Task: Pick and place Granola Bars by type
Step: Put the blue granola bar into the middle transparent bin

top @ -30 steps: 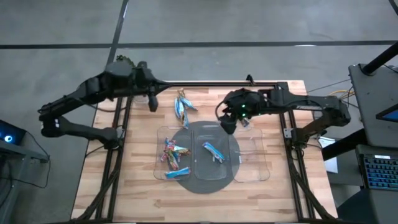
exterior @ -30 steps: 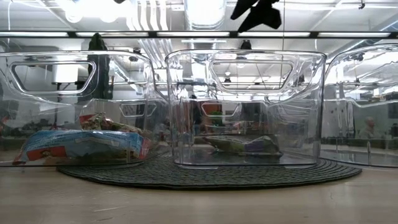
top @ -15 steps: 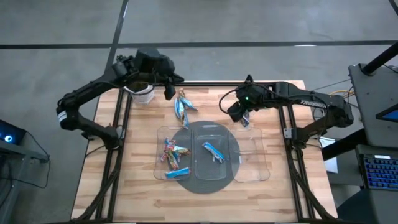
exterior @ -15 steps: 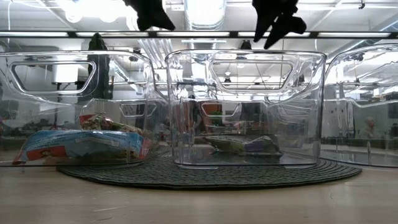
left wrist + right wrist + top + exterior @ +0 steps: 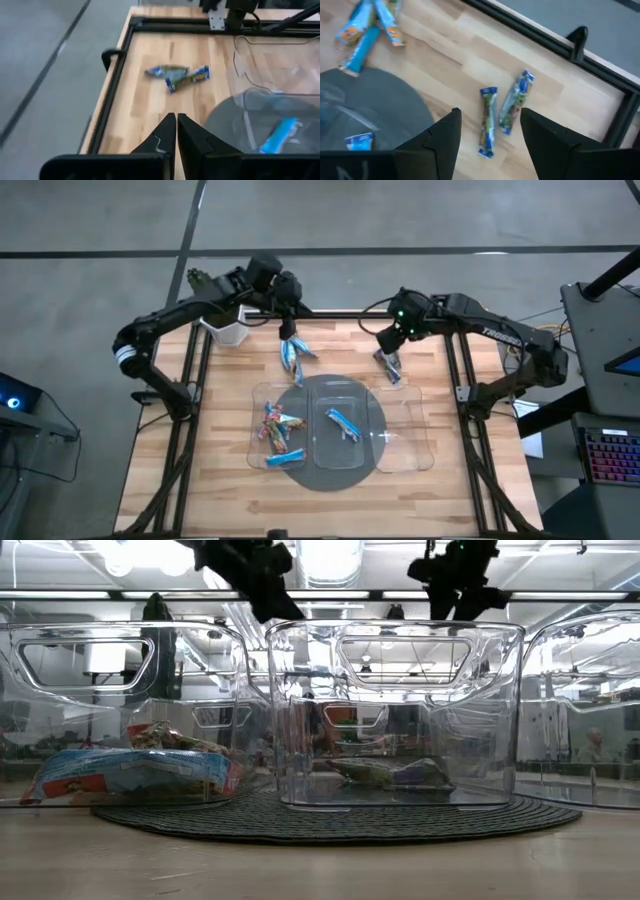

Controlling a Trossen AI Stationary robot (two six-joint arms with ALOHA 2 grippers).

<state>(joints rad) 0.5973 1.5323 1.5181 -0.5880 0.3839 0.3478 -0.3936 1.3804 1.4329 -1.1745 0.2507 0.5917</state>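
Wooden slats of the table (image 5: 220, 480) carried a round dark mat (image 5: 325, 475) with three clear plastic trays on it. Several red-pink bars (image 5: 276, 423) and one light blue bar lay in the left tray (image 5: 258, 395), and one light blue bar (image 5: 343, 423) lay in the middle tray (image 5: 345, 385); the right tray (image 5: 418, 450) looked bare. A cluster of light blue bars (image 5: 293, 352) lay loose on the wood behind the trays, and two more bars (image 5: 502, 112) rested side by side near the table's far right edge. The left gripper (image 5: 176, 131) hung above the light blue cluster with its fingers pressed together, holding nothing. The right gripper (image 5: 490, 135) hovered over the pair of bars, fingers partly open and empty. A white cup (image 5: 229, 330) stood at the far left corner.
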